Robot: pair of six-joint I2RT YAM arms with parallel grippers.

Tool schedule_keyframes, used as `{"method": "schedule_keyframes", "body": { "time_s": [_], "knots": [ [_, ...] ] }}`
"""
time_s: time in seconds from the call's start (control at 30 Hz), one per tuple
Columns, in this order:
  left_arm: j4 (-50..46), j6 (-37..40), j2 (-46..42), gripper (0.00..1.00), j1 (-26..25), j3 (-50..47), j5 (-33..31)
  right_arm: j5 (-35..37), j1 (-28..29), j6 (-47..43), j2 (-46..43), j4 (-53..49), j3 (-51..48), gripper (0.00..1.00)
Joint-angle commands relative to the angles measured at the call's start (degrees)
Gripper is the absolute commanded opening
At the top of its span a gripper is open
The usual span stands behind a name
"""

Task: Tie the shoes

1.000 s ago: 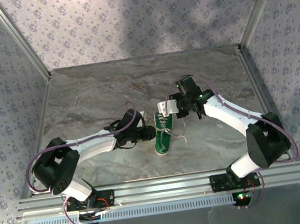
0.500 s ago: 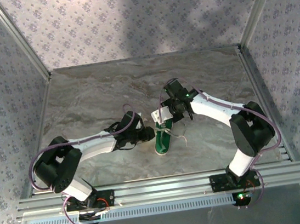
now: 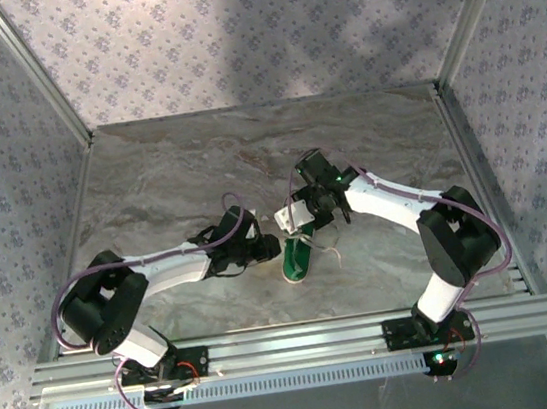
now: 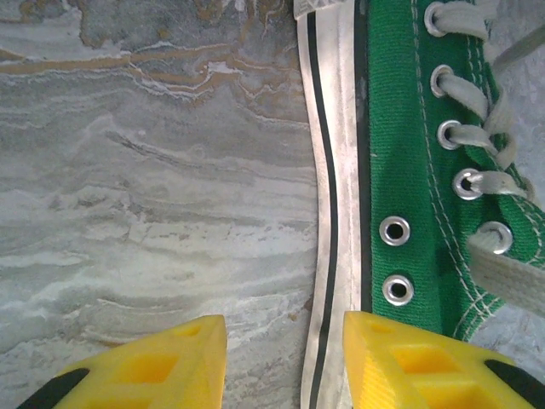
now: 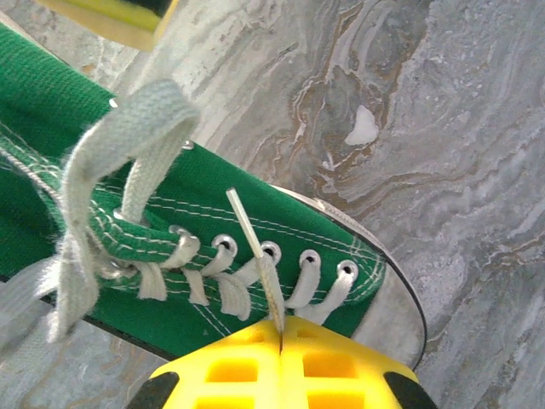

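The shoe (image 3: 296, 255) is a small green canvas sneaker with white laces, lying mid-table with its toe toward the far wall. My right gripper (image 3: 301, 215) hovers over its far end, and in the right wrist view this gripper (image 5: 281, 331) is shut on a white lace end (image 5: 255, 243) whose stiff tip pokes out above the eyelets. My left gripper (image 3: 272, 246) sits low against the shoe's left side. Its jaws (image 4: 285, 332) stand open, one yellow finger over bare table and the other over the white sole edge (image 4: 328, 213). Nothing is pinched there. A loose lace loop (image 5: 128, 145) rises near the ankle.
The marble tabletop (image 3: 169, 178) stretches behind and to both sides of the shoe. Patterned walls with metal posts close it in, and an aluminium rail (image 3: 292, 343) runs along the near edge. A small white chip (image 5: 362, 129) lies on the table beyond the toe.
My right gripper has travelled left and toward the shoe, carrying the lace end over the eyelets. The left arm has barely shifted.
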Motion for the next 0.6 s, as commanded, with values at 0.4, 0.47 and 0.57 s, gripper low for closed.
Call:
{"method": "schedule_keyframes", "body": {
  "time_s": [0.4, 0.47, 0.57],
  "knots": [
    [3.9, 0.6, -2.6, 0.45, 0.3, 0.2, 2.3, -0.6, 0.6, -7.2, -2.5, -3.8, -3.4, 0.0],
    [4.3, 0.3, -2.4, 0.45, 0.7, 0.2, 2.3, -0.8, 0.8, -7.1, -2.6, -3.9, -3.5, 0.0],
    [4.4, 0.4, -2.0, 0.45, 0.9, 0.9, 2.3, -1.5, 0.9, -7.1, -2.9, -3.8, -3.5, 0.0]
  ]
}}
